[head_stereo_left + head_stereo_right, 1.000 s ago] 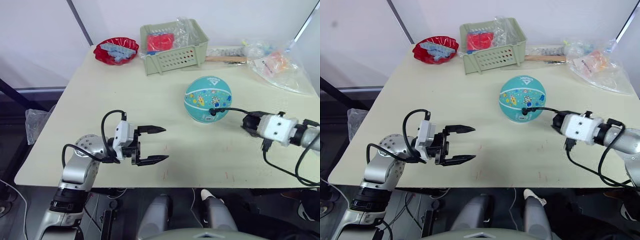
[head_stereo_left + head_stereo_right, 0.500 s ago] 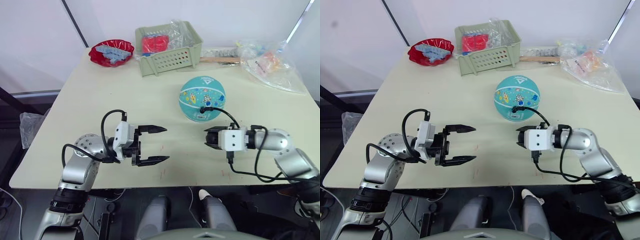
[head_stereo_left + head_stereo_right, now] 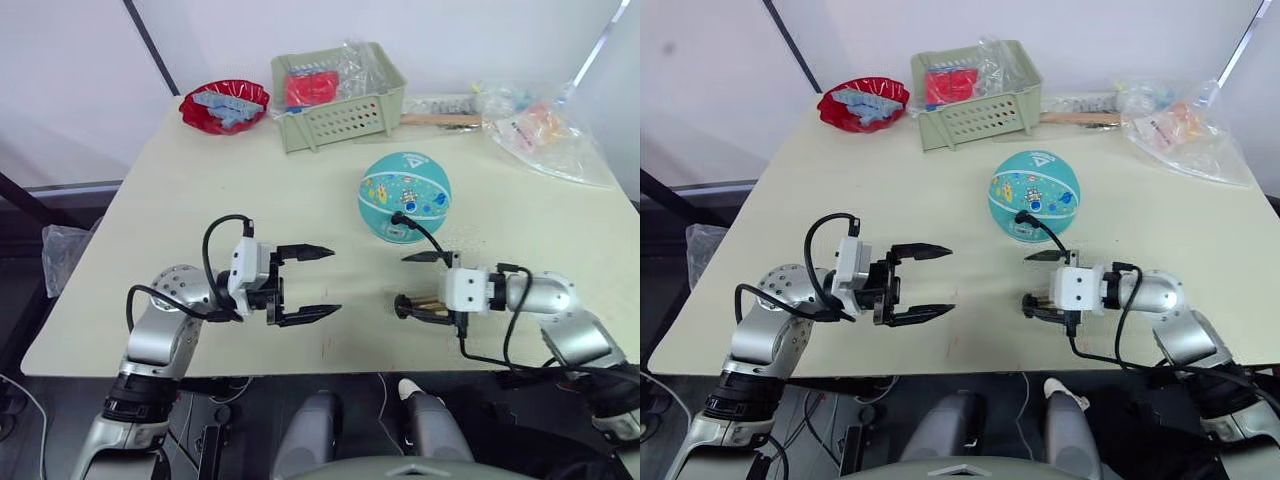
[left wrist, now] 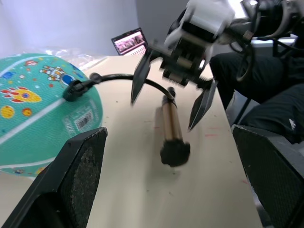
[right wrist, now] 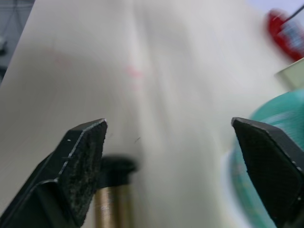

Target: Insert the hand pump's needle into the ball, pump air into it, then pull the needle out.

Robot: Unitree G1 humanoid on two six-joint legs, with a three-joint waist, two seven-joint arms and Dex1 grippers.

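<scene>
Teal ball [image 3: 405, 196] sitting right of centre on the beige table [image 3: 180, 190], the pump's black hose [image 3: 420, 231] plugged into its near side

Bronze-gold hand pump [image 4: 170, 128] is lying flat on the tabletop below the ball in the head view, between the right gripper's [image 3: 415, 282] two widely spread fingers, which are straddling it without closing on it. The needle itself is too small to make out where the hose is meeting the ball. Left gripper [image 3: 318, 283] is hovering at lower centre-left, fingers wide apart and empty, pointing toward the pump. A green basket [image 3: 342, 115] and a red bowl [image 3: 224, 102] are sitting along the upper edge
</scene>
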